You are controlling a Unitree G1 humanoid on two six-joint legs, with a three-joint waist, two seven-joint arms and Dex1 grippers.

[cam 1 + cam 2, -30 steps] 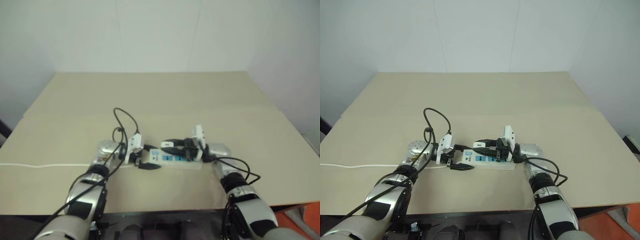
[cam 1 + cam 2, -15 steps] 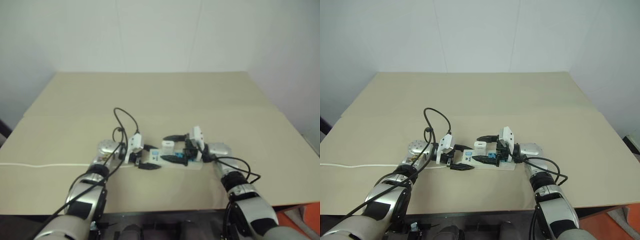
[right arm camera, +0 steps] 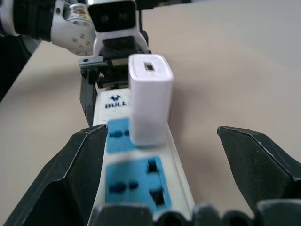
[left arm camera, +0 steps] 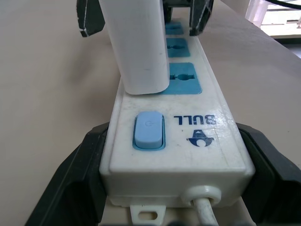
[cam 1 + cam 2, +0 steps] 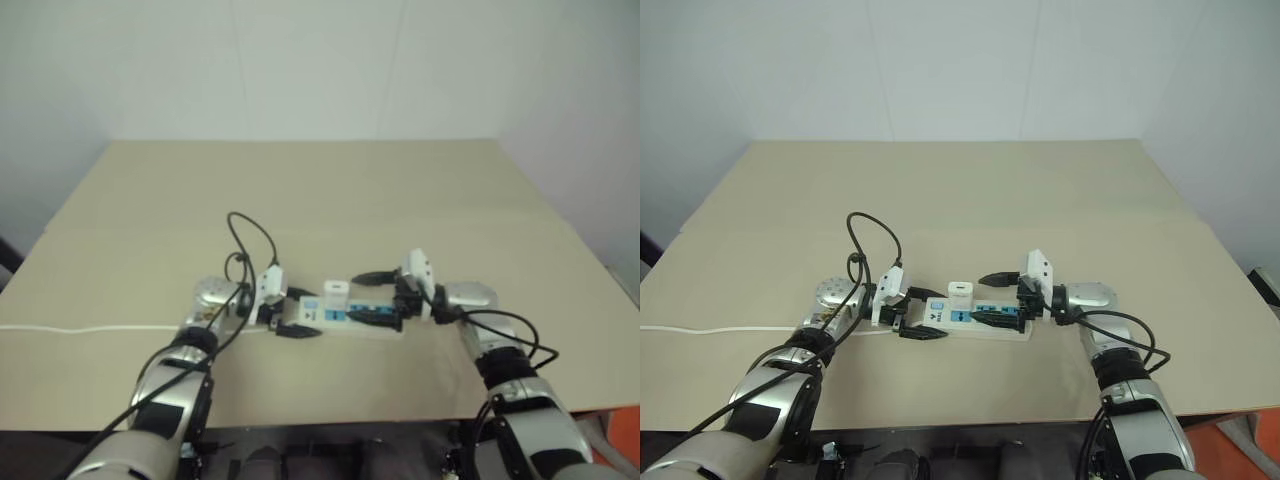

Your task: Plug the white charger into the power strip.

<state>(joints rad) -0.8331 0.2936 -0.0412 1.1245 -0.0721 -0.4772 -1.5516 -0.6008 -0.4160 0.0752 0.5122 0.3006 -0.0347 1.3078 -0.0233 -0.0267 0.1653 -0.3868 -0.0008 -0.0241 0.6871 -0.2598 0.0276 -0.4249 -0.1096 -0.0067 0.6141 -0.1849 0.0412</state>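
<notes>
Now the white charger [image 5: 960, 293] stands upright in the power strip [image 5: 975, 322]'s socket nearest the switch, at the open right gripper [image 5: 998, 297]'s nine o'clock. The left gripper [image 5: 924, 315] clamps the strip's switch end; letting go carelessly could jolt the plug loose.

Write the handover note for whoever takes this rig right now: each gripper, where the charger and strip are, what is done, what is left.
Left gripper: shut on the switch end of the power strip, steadying it on the table.
Right gripper: open, holding nothing, fingers either side of the strip, just clear of the white charger.
Charger: upright on the strip, in the blue socket nearest the switch; the other two sockets are free.
Done: charger appears plugged in and released.
Left: check it looks fully seated, then probably let go of the strip and draw both arms back.
</notes>
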